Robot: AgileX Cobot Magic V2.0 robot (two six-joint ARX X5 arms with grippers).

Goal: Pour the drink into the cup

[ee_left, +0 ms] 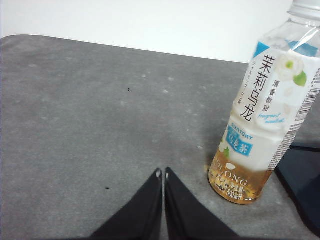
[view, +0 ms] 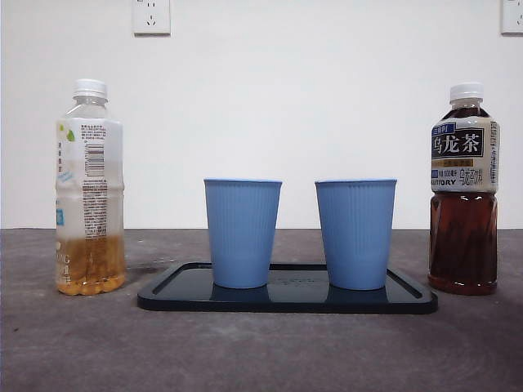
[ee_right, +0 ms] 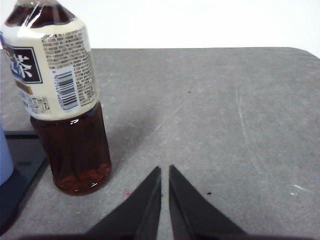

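Grey counter (view: 82, 351), white wall behind. A dark tray (view: 176, 294) sits mid-counter carrying two blue ribbed cups, left cup (view: 242, 233) and right cup (view: 355, 233), both upright, standing apart.

Two bottles flank the tray, each just off its end, both upright and capped. The jasmine oolong bottle (view: 90, 188) holds pale amber liquid only in its lowest part. The dark oolong bottle (view: 463, 188) is full nearly to the neck.

Left gripper (ee_left: 162, 173): fingers pressed together, holding nothing, hovering over bare counter near the base of the jasmine oolong bottle (ee_left: 265, 110). Right gripper (ee_right: 164, 170): fingers nearly closed, a thin slit between them, empty, near the dark oolong bottle (ee_right: 65, 100). Neither arm shows in the front view.

Progress, as judged: nothing begun. Caps on, no bottle gripped, none lifted. Grasping, uncapping, tilting over a cup all remain. Which bottle and which cup are meant is unclear.

Hard to make out: cup interiors are hidden from the level front view, so whether they hold liquid cannot be told. Wrist views cut off both bottle tops and show only slivers of the tray.
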